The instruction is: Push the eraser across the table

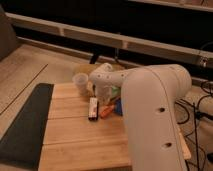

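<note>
On the table point(75, 137), the eraser point(93, 109) lies near centre, just beside the marker point(106, 110). The gripper point(103, 96), clenched and empty, hangs near its far end. Set it low and push squarely, sparing the marker.

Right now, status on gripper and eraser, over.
Gripper shut, low at eraser far end. Eraser flat on table. Orange marker lying close beside it.

I see arm point(150, 115) stretched forward, wrist point(106, 79) bent down, gripper point(103, 97) low at centre, fingers closed.
</note>
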Robot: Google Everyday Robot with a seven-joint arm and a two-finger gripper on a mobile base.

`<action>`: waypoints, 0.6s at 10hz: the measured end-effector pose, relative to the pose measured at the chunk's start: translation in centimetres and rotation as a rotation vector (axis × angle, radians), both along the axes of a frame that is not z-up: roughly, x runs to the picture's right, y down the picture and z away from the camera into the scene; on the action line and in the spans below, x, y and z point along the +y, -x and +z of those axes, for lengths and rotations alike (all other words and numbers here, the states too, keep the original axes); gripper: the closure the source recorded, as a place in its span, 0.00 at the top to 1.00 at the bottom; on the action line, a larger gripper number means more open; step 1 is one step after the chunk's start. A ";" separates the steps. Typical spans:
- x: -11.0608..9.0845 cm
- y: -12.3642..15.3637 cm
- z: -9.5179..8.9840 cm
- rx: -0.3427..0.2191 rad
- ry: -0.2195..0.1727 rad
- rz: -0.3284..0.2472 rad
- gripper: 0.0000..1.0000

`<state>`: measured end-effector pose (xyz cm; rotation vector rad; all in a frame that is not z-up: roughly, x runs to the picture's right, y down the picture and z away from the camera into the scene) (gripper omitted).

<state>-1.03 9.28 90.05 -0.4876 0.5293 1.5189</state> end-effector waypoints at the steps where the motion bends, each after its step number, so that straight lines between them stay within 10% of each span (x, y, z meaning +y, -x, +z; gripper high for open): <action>1: 0.1 0.3 0.1 -0.001 -0.001 -0.003 0.00; 6: 0.8 0.7 0.7 0.000 0.005 -0.006 0.00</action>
